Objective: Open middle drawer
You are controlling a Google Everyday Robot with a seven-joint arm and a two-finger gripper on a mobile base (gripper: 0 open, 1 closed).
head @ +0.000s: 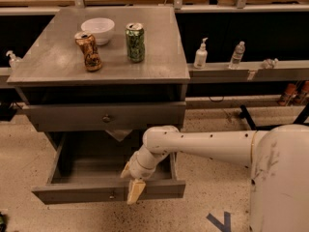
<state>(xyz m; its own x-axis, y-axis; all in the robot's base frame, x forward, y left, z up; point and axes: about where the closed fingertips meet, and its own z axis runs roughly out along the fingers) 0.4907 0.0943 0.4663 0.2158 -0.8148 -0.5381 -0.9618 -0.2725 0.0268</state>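
Grey middle drawer [91, 170] stands pulled out, near side of cabinet [159, 57], front panel [67, 195] running left-right. Gripper [134, 191] at panel's top edge, just right of knob [112, 195]; not gripping. Pull direction: nearward.

Warm overhead light; soft glare on cabinet top [159, 57]; gripper [133, 187] lit at the shadowed middle drawer [72, 195] front
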